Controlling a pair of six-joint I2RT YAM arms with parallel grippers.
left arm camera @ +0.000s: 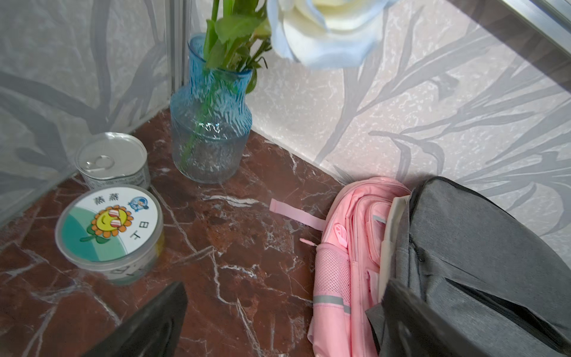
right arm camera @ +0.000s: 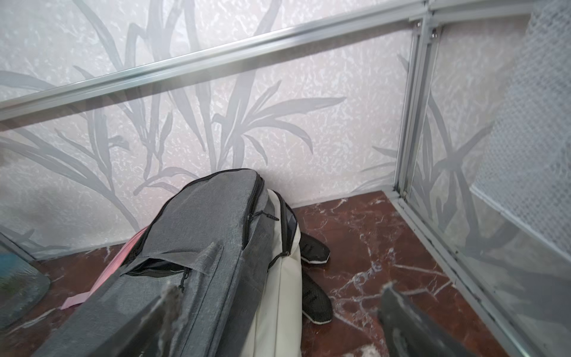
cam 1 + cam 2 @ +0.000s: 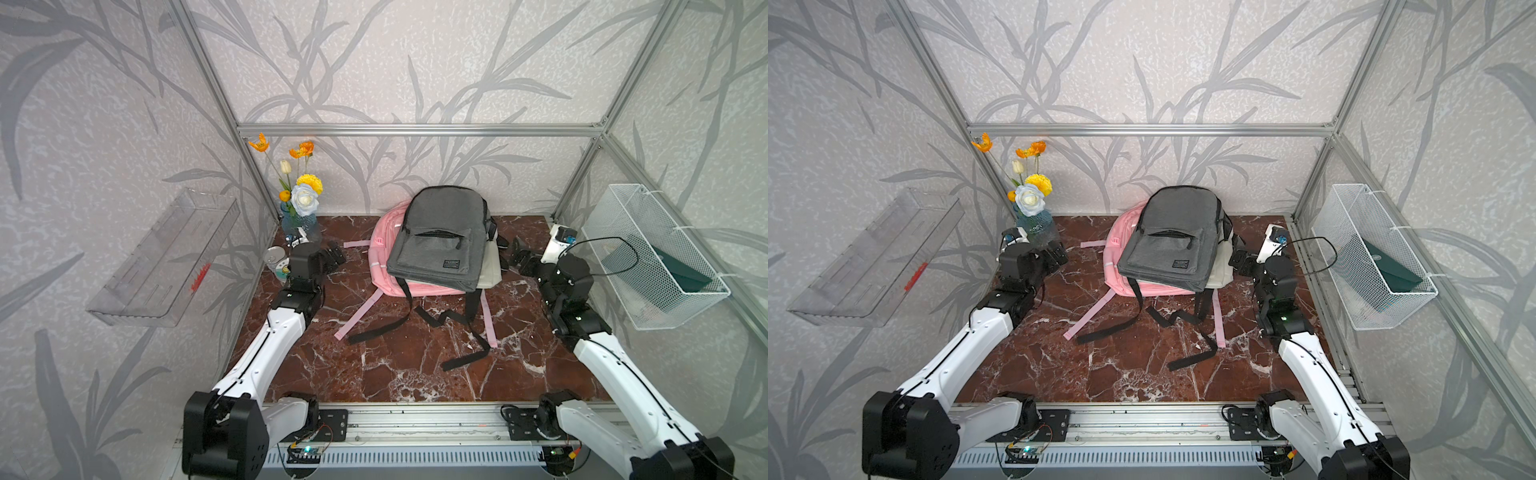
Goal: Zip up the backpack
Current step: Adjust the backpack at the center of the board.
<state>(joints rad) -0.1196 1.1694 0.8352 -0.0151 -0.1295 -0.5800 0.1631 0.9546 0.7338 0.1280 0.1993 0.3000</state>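
Backpack (image 3: 440, 249) flanked, front pocket (image 3: 436, 234) gaping.
I hold left gripper (image 3: 334, 254) and right gripper (image 3: 518, 252) wide open, empty, either side of it, to brace and pull.

Matt grey cloth backpack (image 3: 440, 241) on glossy marbled table (image 3: 374, 365).

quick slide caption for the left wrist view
Open fingers face the gray backpack lying on a pink backpack; blue vase, tin and tub nearby.
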